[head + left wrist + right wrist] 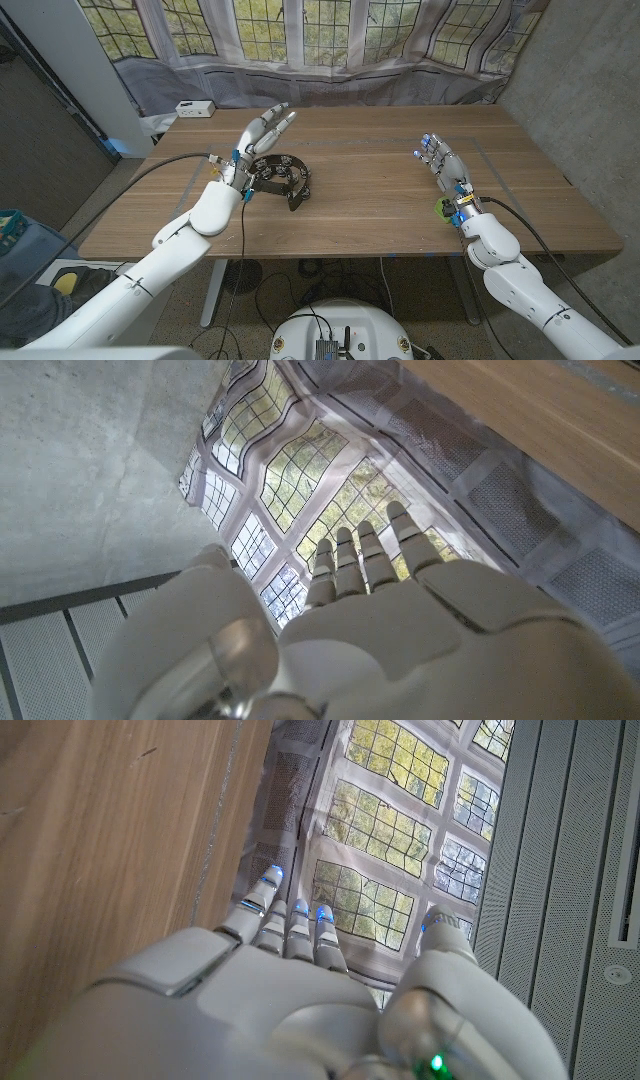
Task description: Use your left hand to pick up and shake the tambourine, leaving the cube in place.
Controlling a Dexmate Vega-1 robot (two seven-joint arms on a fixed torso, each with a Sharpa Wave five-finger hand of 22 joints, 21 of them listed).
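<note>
Left hand [262, 137] above black round tambourine [281, 179]

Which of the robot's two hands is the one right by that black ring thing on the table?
The left hand, raised with fingers spread well above the black tambourine. The right hand sits far across the table, nowhere near it.

No readable text, label or number anywhere.

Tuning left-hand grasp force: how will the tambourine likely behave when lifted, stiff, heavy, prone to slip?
The tambourine is a dark open ring, so probably stiff and light for its size. Its thin rim gives the left hand, fingers apart above it, little to grip, so it may pivot or slip. The small discs along the rim look loose and will likely rattle at any bump.
</note>
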